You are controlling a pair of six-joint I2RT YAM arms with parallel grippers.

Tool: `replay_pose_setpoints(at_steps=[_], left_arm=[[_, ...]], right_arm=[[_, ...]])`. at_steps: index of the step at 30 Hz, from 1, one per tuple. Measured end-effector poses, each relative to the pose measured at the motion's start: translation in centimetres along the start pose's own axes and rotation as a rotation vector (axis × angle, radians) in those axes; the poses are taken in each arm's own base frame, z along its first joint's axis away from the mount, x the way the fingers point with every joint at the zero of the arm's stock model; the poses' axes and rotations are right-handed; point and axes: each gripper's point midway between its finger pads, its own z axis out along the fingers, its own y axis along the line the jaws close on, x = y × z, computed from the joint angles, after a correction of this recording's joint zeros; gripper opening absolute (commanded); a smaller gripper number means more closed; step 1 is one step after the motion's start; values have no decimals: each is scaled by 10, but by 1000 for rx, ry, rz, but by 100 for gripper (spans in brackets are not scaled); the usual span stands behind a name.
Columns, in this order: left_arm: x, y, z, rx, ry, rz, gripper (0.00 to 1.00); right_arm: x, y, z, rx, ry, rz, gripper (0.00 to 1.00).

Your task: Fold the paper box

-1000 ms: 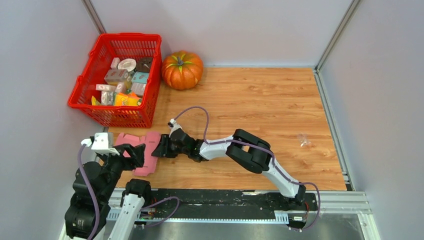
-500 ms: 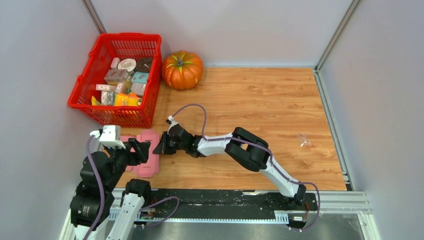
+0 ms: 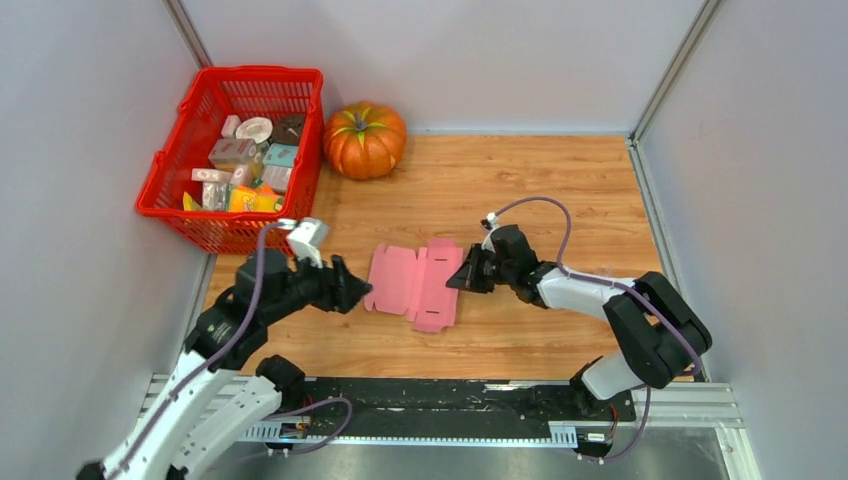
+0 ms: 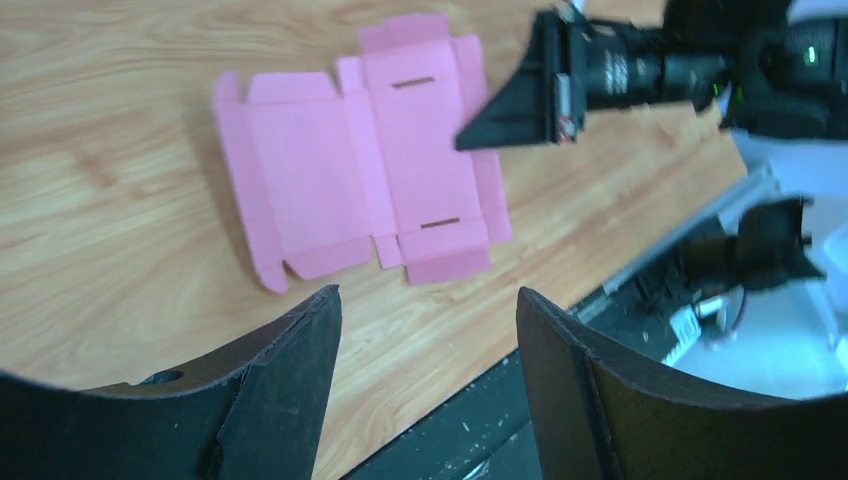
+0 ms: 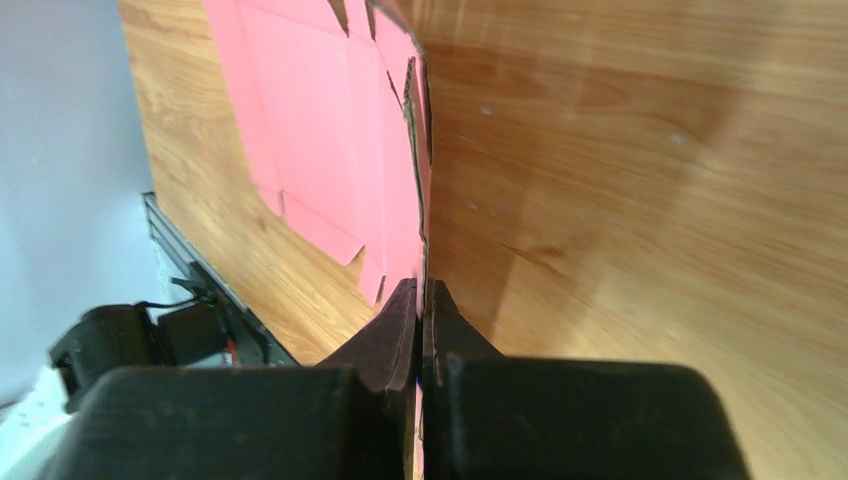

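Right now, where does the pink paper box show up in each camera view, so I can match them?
Top external: the paper box is held a little off the table, near picture centre.
Left wrist: the paper box is upper centre, unfolded.
Right wrist: the paper box fills the upper left, seen at a low angle.
Shared landmark: the right end effector, at the sheet's edge in all three views.

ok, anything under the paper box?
Nothing visible: the paper box is held open, unfolded, a little off the wood table, with wood showing round it. The right claw pinches its right edge. What lies directly beneath the sheet is covered, so cannot be checked.
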Motion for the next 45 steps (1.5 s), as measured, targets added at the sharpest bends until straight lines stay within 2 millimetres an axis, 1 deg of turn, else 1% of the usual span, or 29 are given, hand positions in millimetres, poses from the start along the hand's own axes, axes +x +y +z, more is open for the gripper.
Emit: replay_pose_setpoints(at_steps=[1, 2, 4, 5, 7, 8, 11, 13, 16, 18, 21, 23, 24, 26, 29, 30, 31, 32, 34, 35, 37, 38, 40, 41, 44, 45], left_arm=[[4, -8, 5, 26, 25, 19, 72], [14, -24, 16, 77, 82, 59, 72], [28, -41, 29, 112, 166, 117, 72], [32, -48, 37, 119, 202, 148, 73], [34, -60, 51, 141, 241, 210, 74], [36, -61, 60, 138, 263, 249, 76], [36, -53, 81, 103, 309, 342, 77], [30, -45, 94, 87, 334, 386, 77], [12, -32, 114, 87, 346, 380, 77], [4, -18, 127, 77, 347, 329, 77], [5, -3, 143, 98, 375, 257, 77], [14, -6, 150, 151, 416, 230, 77], [19, -9, 153, 176, 437, 221, 77], [30, -15, 156, 226, 483, 199, 74], [38, -23, 160, 284, 541, 174, 73], [39, -26, 161, 301, 556, 173, 71], [39, -28, 161, 312, 567, 174, 68], [39, -29, 160, 322, 574, 177, 61], [36, -31, 159, 327, 586, 186, 56], [34, -32, 158, 326, 589, 193, 51], [30, -32, 155, 326, 595, 206, 45], [29, -33, 154, 327, 596, 211, 38], [27, -34, 152, 329, 600, 223, 29], [28, -34, 151, 327, 605, 227, 24], [31, -34, 148, 332, 619, 236, 16], [31, -35, 147, 334, 619, 236, 15]], right_arm=[[-1, -7, -7, 7, -6, 0, 0], [0, -13, -11, 15, 3, -9, 0], [7, -21, -15, 30, 46, -59, 0], [12, -22, -17, 30, 82, -88, 0], [17, -19, -21, 12, 130, -150, 0], [19, -15, -23, -6, 158, -190, 0], [23, -6, -31, -46, 217, -282, 0], [27, -2, -37, -69, 259, -334, 0], [33, 3, -44, -104, 307, -379, 1], [40, 7, -48, -139, 344, -385, 1], [48, 13, -54, -188, 386, -378, 2], [51, 17, -57, -212, 405, -376, 2], [52, 19, -58, -222, 413, -375, 3], [52, 25, -61, -245, 424, -377, 3], [46, 37, -64, -277, 422, -388, 3], [43, 42, -64, -287, 417, -395, 3], [40, 47, -65, -300, 412, -403, 3], [37, 51, -65, -311, 407, -411, 3], [33, 58, -66, -328, 399, -424, 4], [31, 61, -66, -334, 395, -430, 5], [28, 63, -65, -340, 392, -436, 7], [28, 63, -65, -340, 393, -437, 11], [28, 63, -64, -336, 396, -434, 14], [28, 62, -64, -331, 396, -431, 18], [26, 61, -63, -316, 390, -422, 25], [25, 61, -63, -308, 386, -417, 26]])
